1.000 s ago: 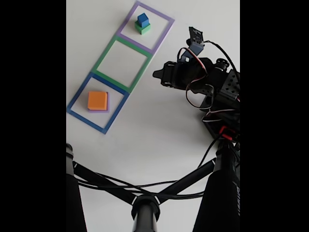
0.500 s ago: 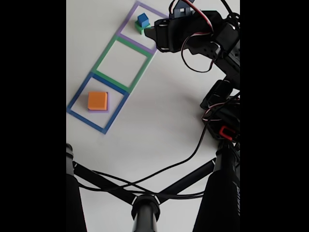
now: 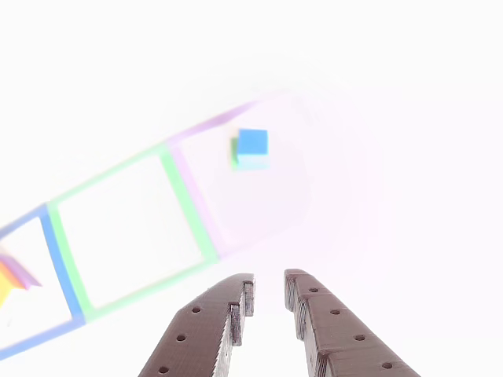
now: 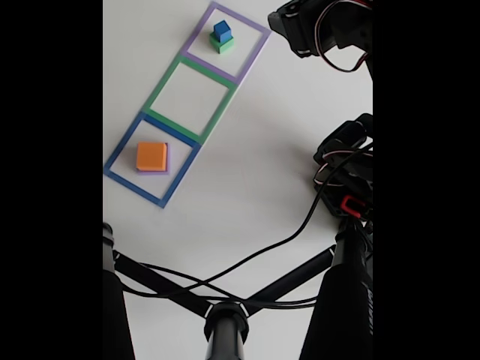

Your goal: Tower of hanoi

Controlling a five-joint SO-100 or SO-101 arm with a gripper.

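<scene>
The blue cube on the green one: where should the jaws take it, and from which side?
Grip the blue cube by two opposite vertical faces, coming down from above; it sits exposed on top of the green cube, so closing high avoids the lower one.

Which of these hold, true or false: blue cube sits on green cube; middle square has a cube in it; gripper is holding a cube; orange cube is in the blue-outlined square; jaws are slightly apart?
1. The blue cube sits on the green cube. True.
2. The green-outlined middle square has a cube in it. False: it holds nothing.
3. The gripper is holding a cube. False: nothing is between its jaws.
4. The orange cube is in the blue-outlined square. True; a purple cube shows under it.
5. The jaws are slightly apart. True, in the other view.
</scene>
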